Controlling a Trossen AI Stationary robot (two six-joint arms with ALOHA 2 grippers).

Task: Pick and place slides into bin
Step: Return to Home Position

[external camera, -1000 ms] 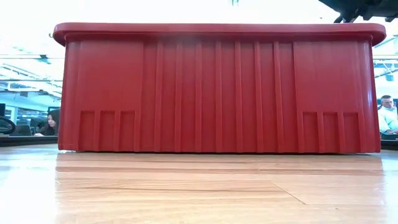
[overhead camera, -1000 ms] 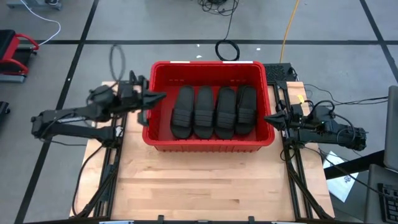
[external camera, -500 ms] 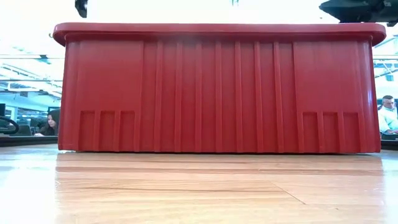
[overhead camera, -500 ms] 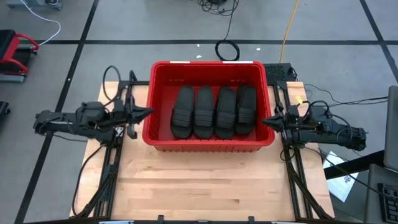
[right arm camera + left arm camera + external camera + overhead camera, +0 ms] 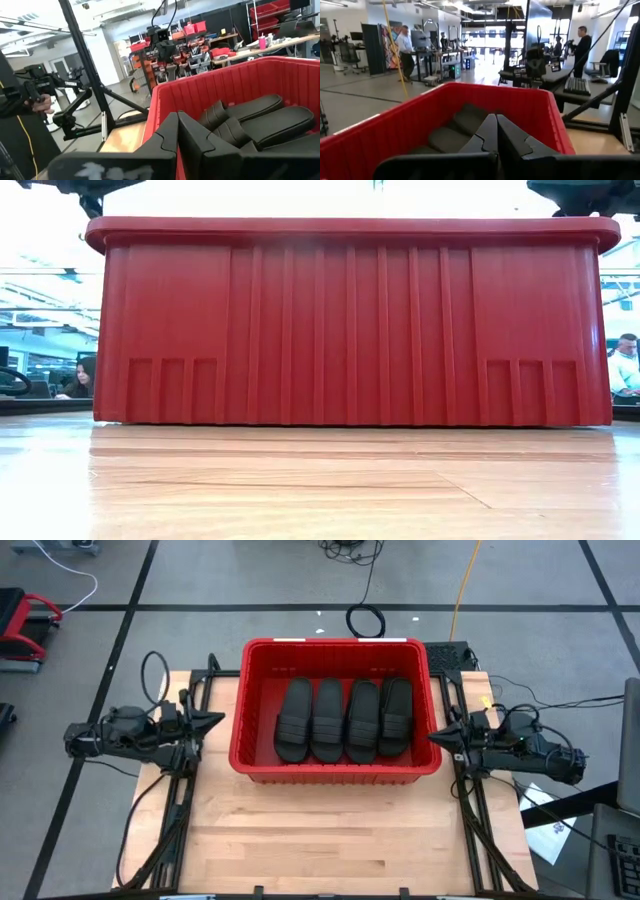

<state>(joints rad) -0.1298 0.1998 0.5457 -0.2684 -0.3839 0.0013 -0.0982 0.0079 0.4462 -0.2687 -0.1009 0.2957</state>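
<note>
The red bin (image 5: 335, 772) stands at the table's far middle; its ribbed near wall fills the low view (image 5: 350, 330). Several black slides (image 5: 345, 720) lie side by side on the bin's floor, straps up; they also show in the left wrist view (image 5: 455, 130) and the right wrist view (image 5: 255, 120). My left gripper (image 5: 218, 722) is shut and empty, left of the bin, pointing at its left wall (image 5: 496, 131). My right gripper (image 5: 432, 736) is shut and empty, just outside the bin's right wall (image 5: 175, 131).
Bare wooden tabletop (image 5: 330, 830) lies in front of the bin. Black frame rails (image 5: 180, 810) run along both table sides. People stand and sit in the room beyond the table (image 5: 405, 45). Cables lie on the floor behind the bin (image 5: 365, 620).
My left gripper has drawn back from the bin's left rim toward the table's left edge and come down, its arm folding back; the fingers stay shut. My right gripper has hardly moved. The bin and the slides have stayed still.
</note>
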